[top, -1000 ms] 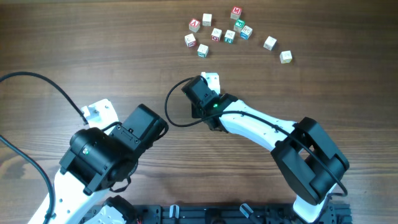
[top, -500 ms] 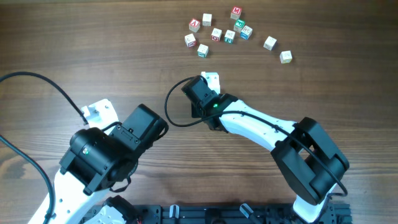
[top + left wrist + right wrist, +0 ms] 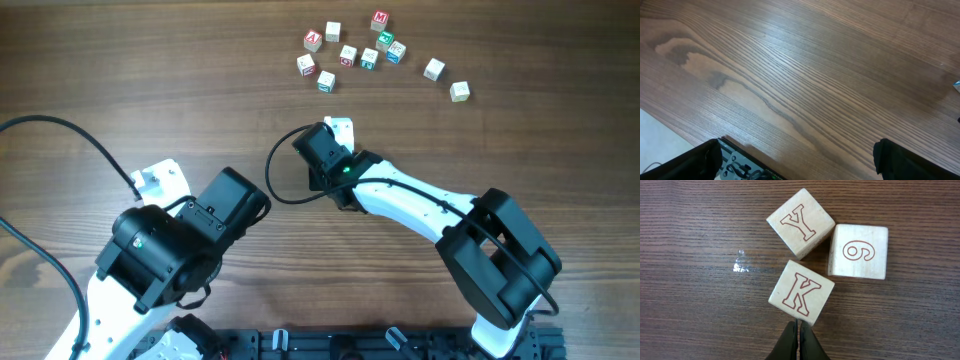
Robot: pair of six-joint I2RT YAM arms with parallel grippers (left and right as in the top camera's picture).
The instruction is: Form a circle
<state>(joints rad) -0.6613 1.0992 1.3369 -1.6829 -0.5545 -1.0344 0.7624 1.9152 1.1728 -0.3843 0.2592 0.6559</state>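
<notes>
The circle stands as a tight group of three pale wooden cubes in the right wrist view: a Y cube, a 6 cube and a K cube, all with red-outlined letters. My right gripper is shut and empty, its tip at the K cube's near corner. In the overhead view the right gripper covers this group. My left gripper is open over bare wood at the near left, and holds nothing.
Several more letter cubes lie scattered at the far side of the table, with two loose ones to the right. A black cable loops at the left. A small shiny spot marks the wood.
</notes>
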